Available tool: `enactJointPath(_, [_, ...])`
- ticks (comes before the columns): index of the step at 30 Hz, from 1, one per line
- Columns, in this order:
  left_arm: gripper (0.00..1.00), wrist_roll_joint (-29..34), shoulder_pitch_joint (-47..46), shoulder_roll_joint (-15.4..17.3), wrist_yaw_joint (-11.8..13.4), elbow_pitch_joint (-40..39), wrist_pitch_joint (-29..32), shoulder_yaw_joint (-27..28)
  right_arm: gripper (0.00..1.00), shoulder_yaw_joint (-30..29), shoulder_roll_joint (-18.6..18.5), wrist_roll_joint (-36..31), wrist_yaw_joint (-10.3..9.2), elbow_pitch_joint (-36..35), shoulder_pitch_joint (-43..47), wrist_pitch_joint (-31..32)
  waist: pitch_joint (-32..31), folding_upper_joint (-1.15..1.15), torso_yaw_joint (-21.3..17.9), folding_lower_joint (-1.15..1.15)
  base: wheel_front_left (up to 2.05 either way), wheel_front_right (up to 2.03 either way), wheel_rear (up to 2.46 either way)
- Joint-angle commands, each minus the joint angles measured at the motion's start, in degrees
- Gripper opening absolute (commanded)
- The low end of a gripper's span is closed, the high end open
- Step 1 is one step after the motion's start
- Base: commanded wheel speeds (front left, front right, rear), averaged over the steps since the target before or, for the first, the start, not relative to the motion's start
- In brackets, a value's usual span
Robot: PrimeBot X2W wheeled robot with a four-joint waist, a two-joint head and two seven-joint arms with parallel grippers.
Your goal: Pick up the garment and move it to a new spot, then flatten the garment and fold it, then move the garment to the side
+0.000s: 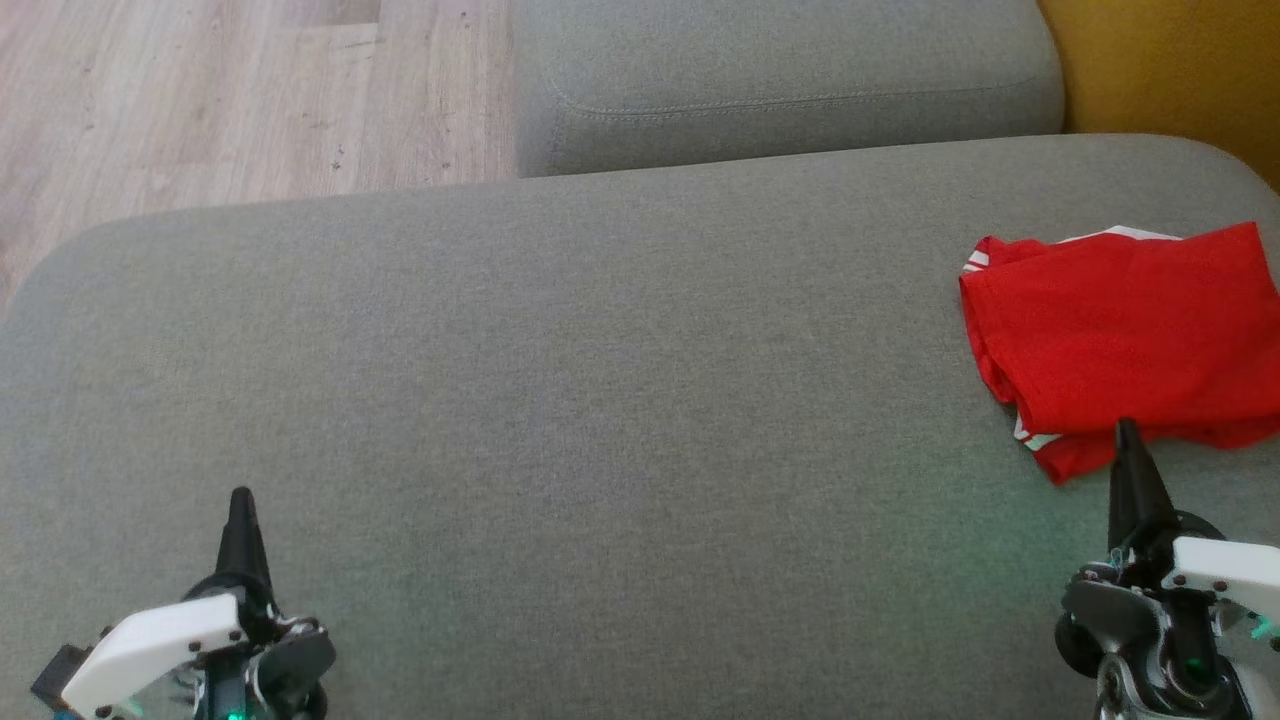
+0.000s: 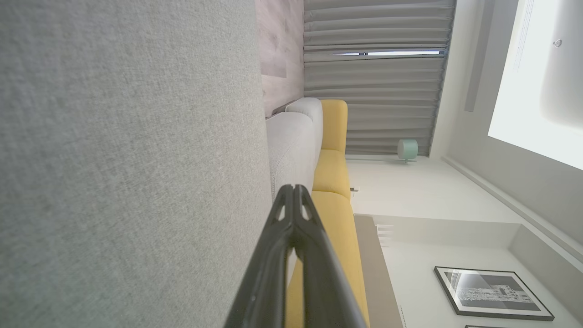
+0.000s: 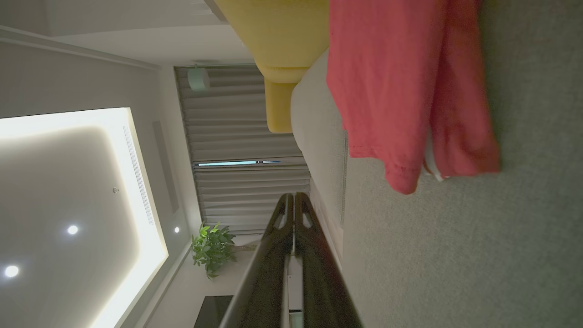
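The garment point(image 1: 1125, 335) is red with white trim, folded into a rough rectangle at the right side of the grey cushion point(image 1: 560, 400). The right wrist view shows the garment point(image 3: 391, 86) lying flat, just ahead of the fingers. My right gripper point(image 1: 1127, 430) is shut and empty, its tip just over the garment's near edge; in its own view the right gripper point(image 3: 294, 197) has both fingers pressed together. At the lower left my left gripper point(image 1: 241, 497) is shut with nothing in it, far from the garment. Its wrist view shows the left gripper point(image 2: 292, 189) closed above the cushion.
A second grey cushion point(image 1: 780, 80) lies at the back, with wooden floor point(image 1: 230, 100) to its left. A yellow sofa point(image 1: 1190, 70) borders the back right. The cushion's rounded left edge is near the left gripper.
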Motion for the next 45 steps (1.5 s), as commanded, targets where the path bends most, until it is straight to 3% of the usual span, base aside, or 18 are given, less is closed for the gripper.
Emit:
enactJointPath(1, [0.0,0.57,-2.82,0.47,-0.37,-1.62,0.4,1.92,0.0,0.91,-0.63,-0.24,-0.04,-1.79,-2.81,0.53,0.0,0.0,0.0,0.0,0.0,0.0,0.0])
enactJointPath(45, [0.0,1.05,-2.87,0.06,-0.37,-1.59,0.86,2.49,0.0,0.43,-0.3,-0.64,-0.04,-1.76,-2.85,0.92,0.0,0.0,0.0,0.0,0.0,0.0,0.0])
